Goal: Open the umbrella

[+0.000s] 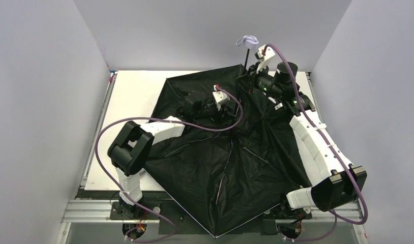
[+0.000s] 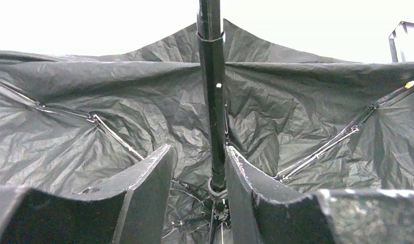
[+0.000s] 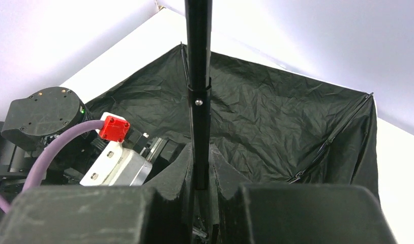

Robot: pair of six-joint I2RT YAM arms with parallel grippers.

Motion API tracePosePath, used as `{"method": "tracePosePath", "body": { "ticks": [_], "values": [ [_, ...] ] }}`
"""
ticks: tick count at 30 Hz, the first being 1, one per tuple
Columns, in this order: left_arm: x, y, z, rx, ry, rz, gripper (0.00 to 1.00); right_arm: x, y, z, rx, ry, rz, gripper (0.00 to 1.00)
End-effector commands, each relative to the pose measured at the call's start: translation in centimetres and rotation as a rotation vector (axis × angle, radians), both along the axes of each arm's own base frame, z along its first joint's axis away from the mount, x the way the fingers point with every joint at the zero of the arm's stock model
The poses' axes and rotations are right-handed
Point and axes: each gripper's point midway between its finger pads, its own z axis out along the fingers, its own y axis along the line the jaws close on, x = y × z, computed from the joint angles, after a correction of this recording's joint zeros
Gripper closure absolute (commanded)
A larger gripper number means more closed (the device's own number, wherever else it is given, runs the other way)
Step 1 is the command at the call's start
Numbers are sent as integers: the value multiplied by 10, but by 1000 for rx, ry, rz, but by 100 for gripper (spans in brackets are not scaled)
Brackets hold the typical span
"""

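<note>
The umbrella [image 1: 235,168] lies spread on the table with its black lining and thin ribs facing up. Its black shaft [image 1: 244,61] rises at the back to a pale handle with a loop [image 1: 247,41]. High on that shaft [image 3: 199,76], my right gripper [image 3: 200,152] is shut on it. My left gripper [image 2: 199,149] is open lower down. Its two fingers [image 2: 154,178] straddle the shaft [image 2: 212,91] just above the runner [image 2: 217,185], and the right finger lies close against the shaft. In the top view the left gripper [image 1: 235,95] sits below the right gripper [image 1: 248,77].
The canopy covers most of the white table [image 1: 134,96] and hangs over its near edge. White walls close in the left, back and right sides. The left arm's wrist with its red plug [image 3: 115,128] sits just left of the right gripper. Purple cables [image 1: 230,124] loop over the canopy.
</note>
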Motion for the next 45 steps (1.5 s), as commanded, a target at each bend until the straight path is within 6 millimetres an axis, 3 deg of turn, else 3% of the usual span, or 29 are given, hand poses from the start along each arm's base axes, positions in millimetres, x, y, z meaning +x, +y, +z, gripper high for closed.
{"method": "tracePosePath", "body": {
  "ticks": [1,9,14,23,31,36,40,45],
  "values": [
    [2,-16,22,-78,-57,-53,61,-4,0,51,45,-124,-8,100],
    [4,-26,12,-78,-60,-51,52,-3,1,58,63,-127,-9,100],
    [11,-29,-1,-107,20,-1,61,-4,2,58,65,-120,-6,100],
    [8,-14,-73,-37,183,81,83,-8,1,77,77,-141,0,100],
    [-2,4,-123,115,242,128,72,-15,3,127,133,-218,37,100],
    [-4,19,-150,208,308,204,70,-16,4,128,133,-219,60,100],
    [-22,28,-168,242,346,212,66,-19,5,130,149,-214,77,100],
    [-30,39,-200,299,373,265,73,-23,9,134,187,-206,100,100]
  ]
}}
